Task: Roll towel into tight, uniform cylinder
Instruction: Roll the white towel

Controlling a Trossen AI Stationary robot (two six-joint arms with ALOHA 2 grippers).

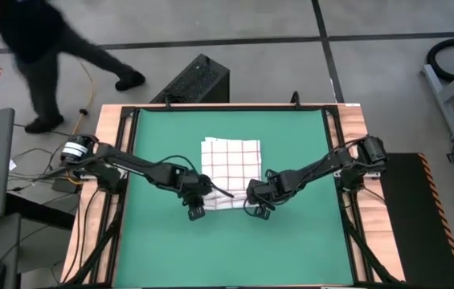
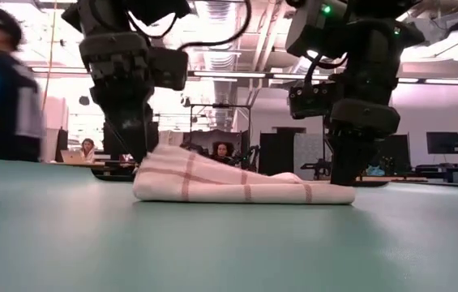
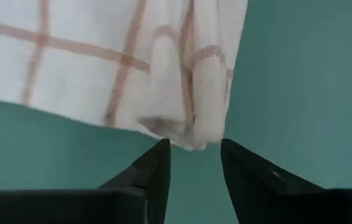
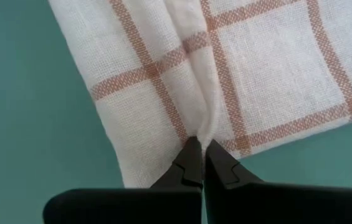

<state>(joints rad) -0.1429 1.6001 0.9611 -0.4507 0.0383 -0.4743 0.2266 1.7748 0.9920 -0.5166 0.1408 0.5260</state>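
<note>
The white towel [image 1: 231, 164] with thin red grid lines lies on the green mat [image 1: 154, 241] at the table's middle. Its near part is gathered into a loose roll, which stands higher at the left end in the low view [image 2: 172, 166]. My left gripper [image 3: 194, 149] is open at the towel's near left corner [image 1: 202, 197]. Its fingers stand just short of the roll's end [image 3: 197, 127], one on each side, touching nothing that I can see. My right gripper [image 4: 199, 149] is shut on the towel at its near right corner [image 1: 255, 197]. My right gripper pinches a raised ridge of cloth [image 4: 200, 127] between its two fingers, at the towel's edge near its right corner. The fingers come down from above [image 2: 346, 174] and lie in line with the ridge. The towel rests on the mat, slack.
Bare green mat lies on all sides of the towel. The wooden table frame [image 1: 106, 120] borders the mat. A black box [image 1: 198, 80] stands on the floor beyond the far edge. A person [image 1: 42, 40] walks past the far left corner.
</note>
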